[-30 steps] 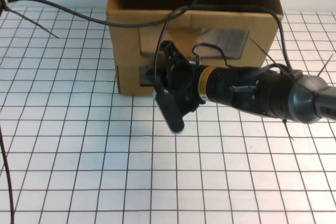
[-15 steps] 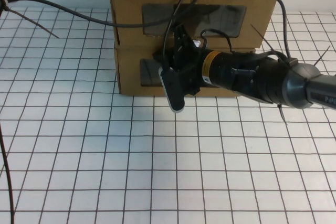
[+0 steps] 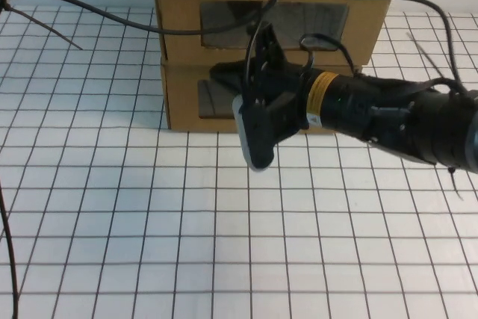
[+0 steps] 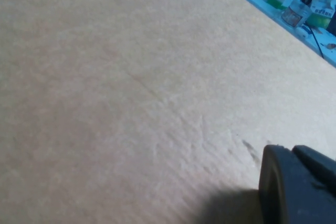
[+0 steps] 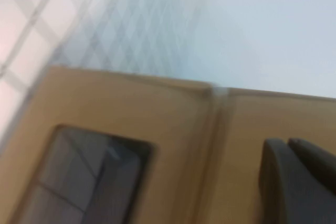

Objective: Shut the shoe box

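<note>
The shoe box point(image 3: 183, 13) is the upper of two stacked brown cardboard boxes at the back of the table. Its wide window point(image 3: 306, 22) faces me and its front sits flush with the box below. My right gripper point(image 3: 254, 138) hangs just in front of the stack, fingers shut on nothing, reaching in from the right. Its wrist view shows the dark fingertips point(image 5: 294, 182) close to a cardboard front with a window point(image 5: 79, 177). My left gripper point(image 4: 296, 184) is shut and rests over the plain cardboard top point(image 4: 131, 77) of the stack.
The lower cardboard box point(image 3: 179, 106) has a narrower window point(image 3: 213, 97). Black cables point(image 3: 112, 16) run across the box fronts and the left side. The white gridded table point(image 3: 149, 222) stretches out in front of the stack.
The shoe box drawer, pulled out a second ago, has slid back flush with the stack. My right gripper followed it in, then drew slightly back toward the near side.
</note>
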